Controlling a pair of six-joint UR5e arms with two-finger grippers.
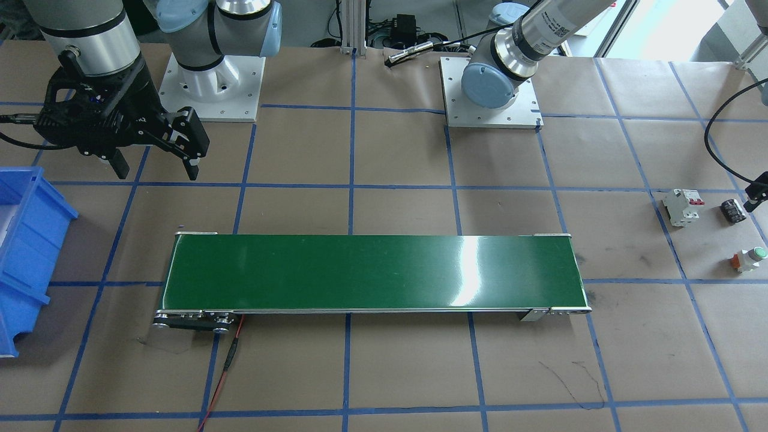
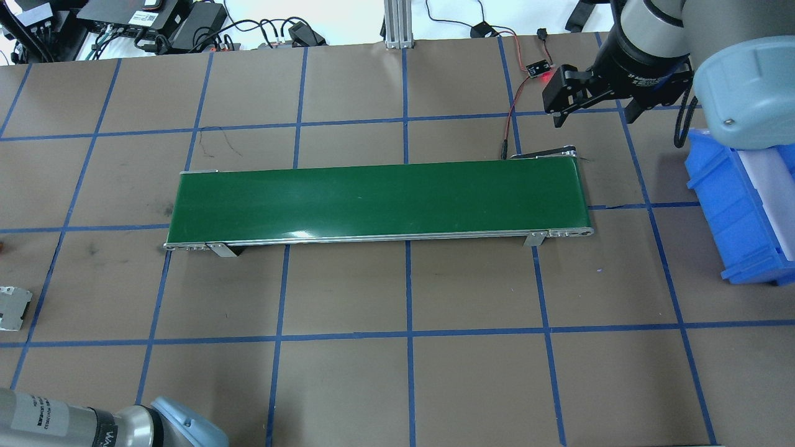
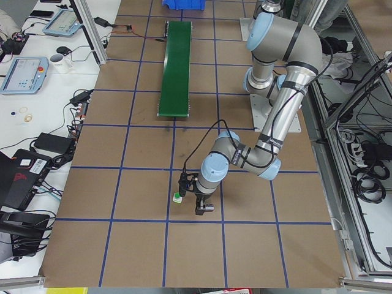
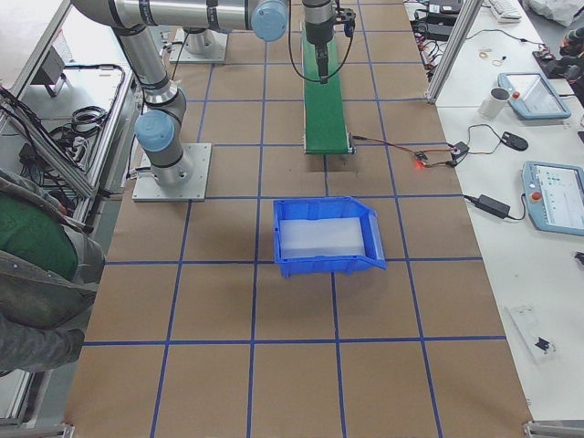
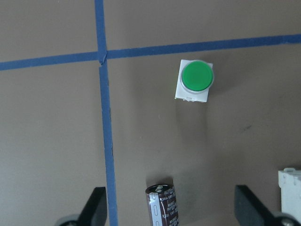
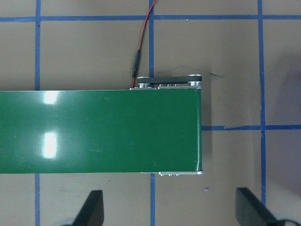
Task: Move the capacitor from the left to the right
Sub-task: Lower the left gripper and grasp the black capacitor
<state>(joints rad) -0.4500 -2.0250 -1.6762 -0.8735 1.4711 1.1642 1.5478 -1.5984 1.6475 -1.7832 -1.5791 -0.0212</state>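
capacitor (image 5: 163,208) on table below wide-open left claw (image 5: 168,197); untouched | right claw (image 6: 168,200) wide-open; empty

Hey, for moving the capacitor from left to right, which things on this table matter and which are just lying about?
Job: capacitor; left gripper, open above it; right gripper; probably the conveyor belt and blue bin.
Lying about: white breaker; green-capped button.

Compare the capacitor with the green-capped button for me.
The capacitor is a dark cylinder; the button has a white square body and a round green cap. The capacitor lies on its side; the button stands cap-up. Both are small and rest apart on the table.
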